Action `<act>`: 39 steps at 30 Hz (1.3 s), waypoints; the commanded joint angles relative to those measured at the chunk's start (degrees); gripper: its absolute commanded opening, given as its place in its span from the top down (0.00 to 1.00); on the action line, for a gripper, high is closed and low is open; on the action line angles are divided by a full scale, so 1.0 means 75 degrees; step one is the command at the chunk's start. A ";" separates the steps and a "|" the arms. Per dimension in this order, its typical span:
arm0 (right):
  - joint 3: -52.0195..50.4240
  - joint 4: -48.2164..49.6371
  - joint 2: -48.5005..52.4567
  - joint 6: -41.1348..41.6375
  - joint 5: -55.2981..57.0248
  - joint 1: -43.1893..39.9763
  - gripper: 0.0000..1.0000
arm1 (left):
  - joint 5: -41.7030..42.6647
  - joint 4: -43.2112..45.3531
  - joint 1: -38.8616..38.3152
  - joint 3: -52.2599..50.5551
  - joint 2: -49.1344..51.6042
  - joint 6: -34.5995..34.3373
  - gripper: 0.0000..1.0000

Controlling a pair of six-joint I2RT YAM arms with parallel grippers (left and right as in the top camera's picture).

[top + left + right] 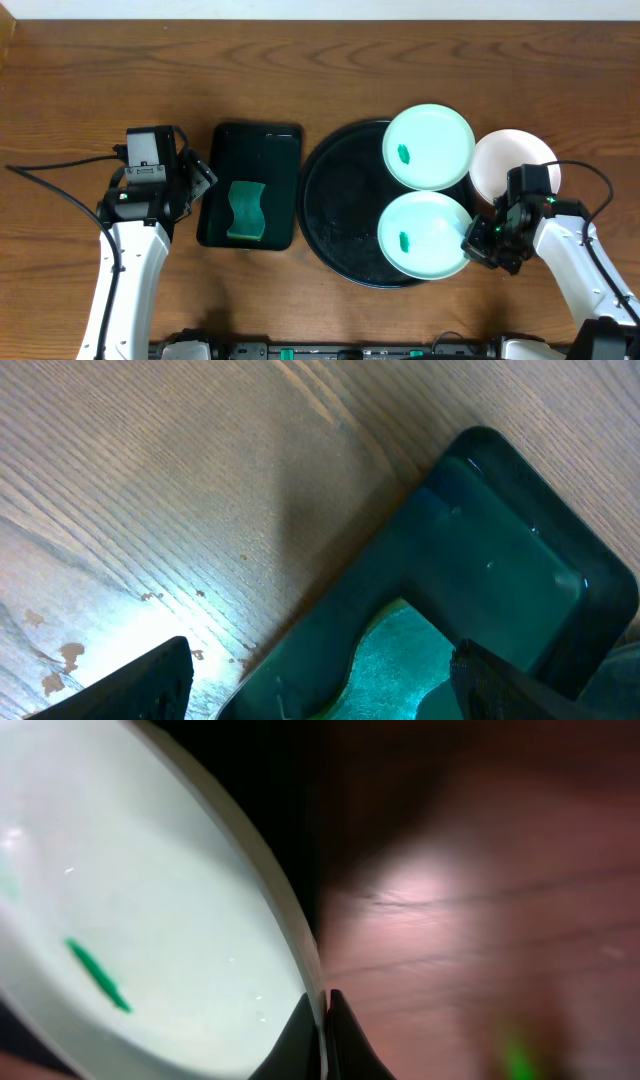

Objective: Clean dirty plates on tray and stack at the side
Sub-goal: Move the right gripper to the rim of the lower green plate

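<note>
The round black tray (335,205) holds two mint-green plates: a far plate (429,147) and a near plate (420,235), each with a small green smear. A white plate (505,160) lies on the table just right of the tray, partly under the far mint plate's edge. My right gripper (470,240) is shut on the near plate's right rim. In the right wrist view the fingers (323,1020) pinch the rim of that plate (150,900), one finger on each side. My left gripper (200,180) stands open at the left edge of the rectangular tray.
A small rectangular black tray (280,160) left of the round one holds a green sponge (245,211). The left wrist view shows that sponge (390,660) between the open fingers (320,660), and bare wood to the left.
</note>
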 commanded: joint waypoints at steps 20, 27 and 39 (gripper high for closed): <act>-0.0038 0.2766 -0.0026 0.3188 0.0431 0.3351 0.99 | -0.0041 -0.0023 0.0026 0.0163 -0.0023 -0.0064 0.17; -0.0041 0.3314 -0.0020 0.3914 0.1445 0.4127 0.99 | -0.0041 -0.0023 0.0026 0.0163 -0.0023 -0.0064 0.17; -0.0047 0.3541 0.0519 0.4482 0.1644 0.4549 0.99 | -0.0041 -0.0026 0.0026 0.0163 -0.0023 -0.0064 0.17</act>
